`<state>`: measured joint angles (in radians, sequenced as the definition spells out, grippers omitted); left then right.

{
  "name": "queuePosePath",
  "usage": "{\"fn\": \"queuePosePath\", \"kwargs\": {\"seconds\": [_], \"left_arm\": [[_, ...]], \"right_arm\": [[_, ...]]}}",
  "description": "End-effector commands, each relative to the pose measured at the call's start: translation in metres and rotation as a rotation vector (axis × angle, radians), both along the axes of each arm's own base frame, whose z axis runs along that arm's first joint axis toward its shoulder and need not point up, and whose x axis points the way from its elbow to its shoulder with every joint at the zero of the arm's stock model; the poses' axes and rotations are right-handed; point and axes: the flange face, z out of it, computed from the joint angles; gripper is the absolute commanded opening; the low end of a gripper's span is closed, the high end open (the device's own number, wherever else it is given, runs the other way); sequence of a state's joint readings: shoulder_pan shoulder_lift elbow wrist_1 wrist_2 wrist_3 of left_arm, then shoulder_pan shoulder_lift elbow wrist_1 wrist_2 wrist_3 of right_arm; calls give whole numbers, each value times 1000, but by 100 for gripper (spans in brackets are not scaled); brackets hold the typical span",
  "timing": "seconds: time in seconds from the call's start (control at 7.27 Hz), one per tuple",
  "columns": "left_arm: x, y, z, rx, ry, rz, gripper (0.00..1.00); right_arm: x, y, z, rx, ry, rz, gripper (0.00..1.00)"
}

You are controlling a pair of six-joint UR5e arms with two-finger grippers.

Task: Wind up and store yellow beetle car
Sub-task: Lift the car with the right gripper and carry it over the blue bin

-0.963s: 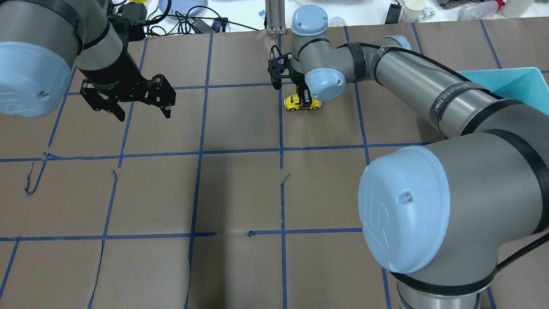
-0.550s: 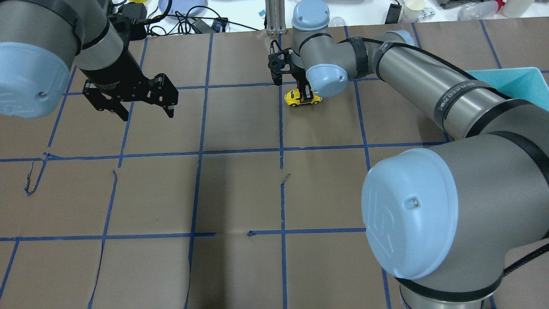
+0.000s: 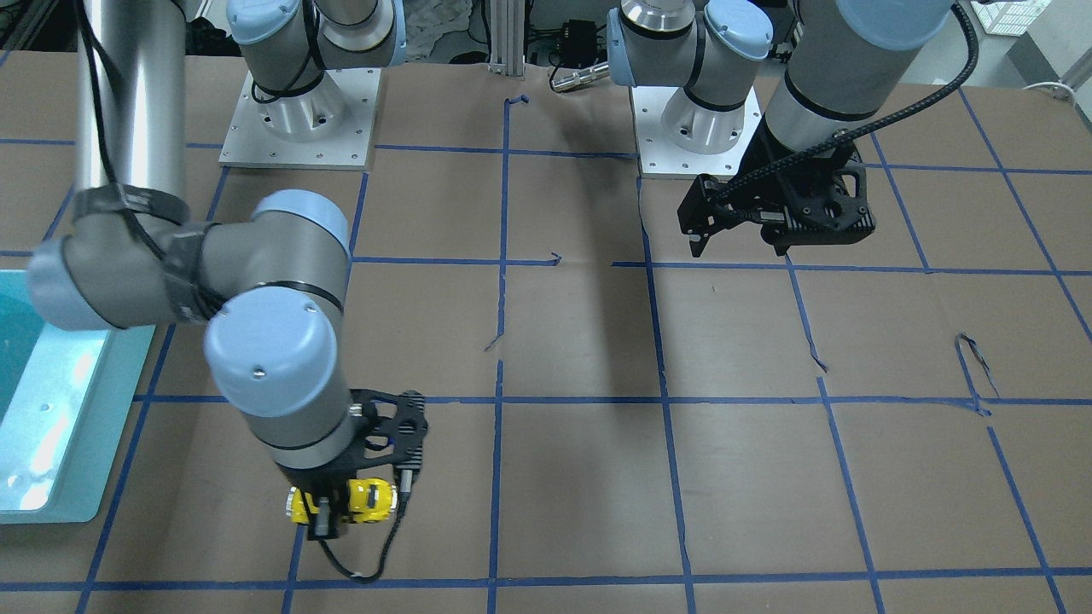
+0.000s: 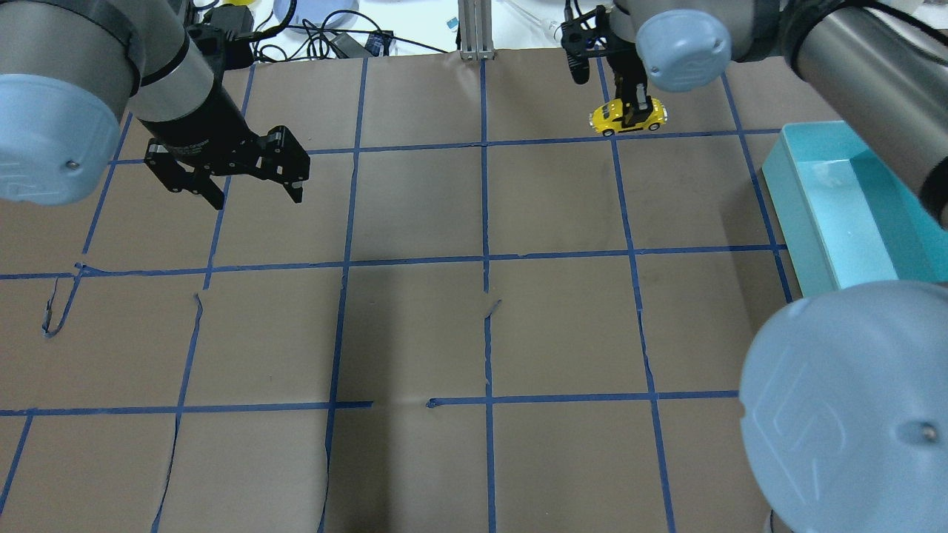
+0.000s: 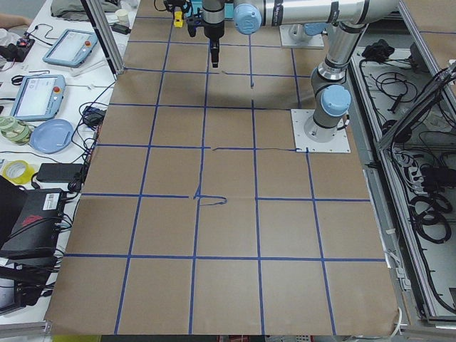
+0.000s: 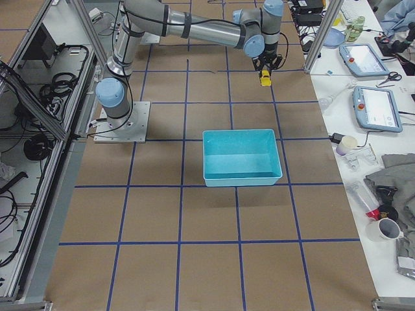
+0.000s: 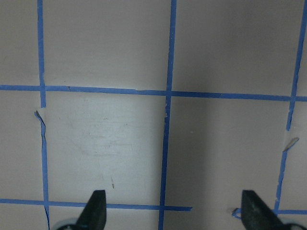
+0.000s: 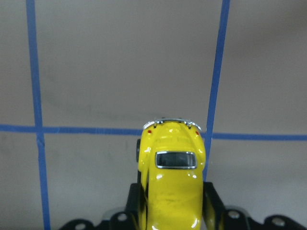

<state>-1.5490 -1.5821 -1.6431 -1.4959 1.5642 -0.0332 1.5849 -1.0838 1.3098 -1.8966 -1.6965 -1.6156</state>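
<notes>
Front view: brown-paper table [image 3: 580, 341] with a blue tape grid. Right gripper [image 3: 328, 509] clamped on the yellow beetle car [image 3: 371, 497]. Teal bin [image 3: 51, 510] off to its side, apart. Left gripper [image 3: 738, 247] has fingers spread, holding nothing.
Overhead: car near the table's far edge, cables [image 4: 311, 29] beyond.
Right side view: tablets [image 6: 373, 107] on the bench past the hand.
Right wrist: car pinched at its sides, tape line beneath.

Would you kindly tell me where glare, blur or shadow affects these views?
Right wrist view: yellow beetle car sharp, with small highlights on its glossy body. Left wrist view: left gripper tips soft at the bottom edge. Front-facing view: bright glare inside the teal bin. Overhead view: the right arm's elbow looms large, hiding the near right corner.
</notes>
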Motion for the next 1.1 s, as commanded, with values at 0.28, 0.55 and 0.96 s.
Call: {"fn": "queuePosePath", "kwargs": {"seconds": [0.28, 0.55, 0.96], "left_arm": [[0, 5, 0, 2, -3, -4, 100], [0, 7, -2, 5, -2, -3, 100], [-1, 10, -8, 8, -3, 0, 100]], "right_arm": [[-223, 50, 27, 66, 14, -33, 0], [-312, 84, -24, 101, -90, -12, 0], [-357, 127, -110, 22, -104, 54, 0]]}}
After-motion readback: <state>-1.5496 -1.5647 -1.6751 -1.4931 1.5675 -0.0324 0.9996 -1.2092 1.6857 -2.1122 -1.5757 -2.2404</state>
